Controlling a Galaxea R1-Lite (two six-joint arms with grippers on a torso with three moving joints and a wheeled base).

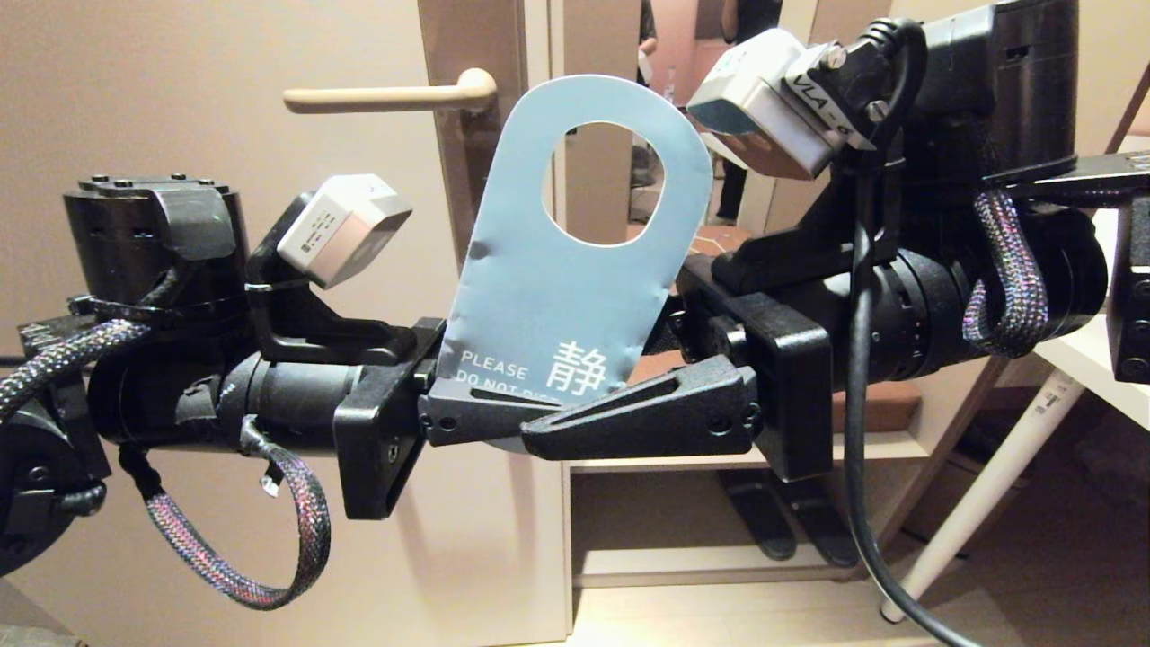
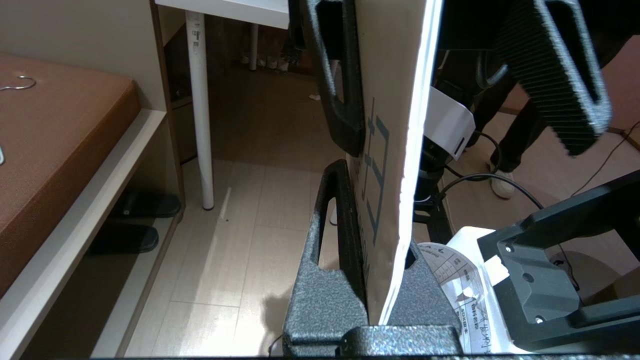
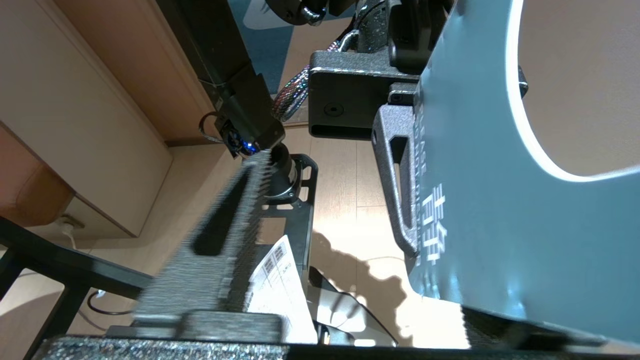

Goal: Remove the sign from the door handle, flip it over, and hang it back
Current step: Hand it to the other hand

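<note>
The sign [image 1: 557, 296] stands upright in front of the door, its light blue "PLEASE DO NOT DISTURB" face toward the head camera and its big hole on top. My left gripper [image 1: 526, 404] reaches in from the left, shut on the sign's lower end. In the left wrist view the sign [image 2: 395, 125] sits edge-on, pinched between that gripper's [image 2: 380, 200] fingers. From the right, my right gripper [image 1: 575, 395] straddles the same end, open, with one finger clear of the blue face [image 3: 500, 225]. The door handle [image 1: 386, 97], up and to the left, carries nothing.
A white table leg [image 1: 988, 476] slants down at the right. Below the grippers, dark slippers [image 1: 773, 521] lie under a low shelf. A brown cushion [image 2: 60, 150] with a wire hanger [image 2: 20, 82] is close by. A person's legs [image 2: 505, 150] stand behind the right arm.
</note>
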